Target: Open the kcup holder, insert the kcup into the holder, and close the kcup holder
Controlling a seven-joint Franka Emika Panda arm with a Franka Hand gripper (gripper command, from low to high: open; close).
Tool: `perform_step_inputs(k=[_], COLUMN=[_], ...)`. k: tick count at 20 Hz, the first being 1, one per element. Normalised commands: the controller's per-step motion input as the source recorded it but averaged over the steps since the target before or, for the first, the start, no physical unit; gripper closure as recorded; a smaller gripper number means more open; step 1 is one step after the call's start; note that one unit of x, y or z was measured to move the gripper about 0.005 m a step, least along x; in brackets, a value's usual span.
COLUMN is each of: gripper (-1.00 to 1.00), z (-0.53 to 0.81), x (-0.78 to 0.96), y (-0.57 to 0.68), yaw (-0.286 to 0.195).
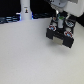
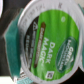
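The kcup (image 2: 47,37) fills the wrist view, its green foil lid reading "Dark Magic" above a white rim and cup wall. In the exterior view my gripper (image 1: 59,19) hangs at the upper right, shut on the kcup (image 1: 59,23), which shows as a small white and green spot. Directly below it stands the black kcup holder (image 1: 63,37) with pale marks on its front. I cannot tell from this blurred view whether its drawer is pulled out. My fingers show at the sides of the wrist view.
A tall white bottle-shaped object (image 1: 25,11) stands at the back on the exterior view's left. The white table (image 1: 27,55) stretches in front of the holder. Dark clutter lines the back edge (image 1: 10,20).
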Motion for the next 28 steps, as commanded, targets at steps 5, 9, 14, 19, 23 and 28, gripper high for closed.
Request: perform_step_inputs(k=[5, 9, 14, 19, 23, 28], gripper=[1.00, 1.00, 1.00, 1.00, 1.00, -1.00], z=[0.31, -0.04, -0.17, -0.20, -0.20, -0.07], x=[0.17, 0.05, -0.02, 0.07, 0.18, 0.10], y=[0.29, 0.19, 0.03, 0.03, 0.11, 0.13], yaw=[0.000, 0.012, -0.001, -0.006, -0.008, 0.026])
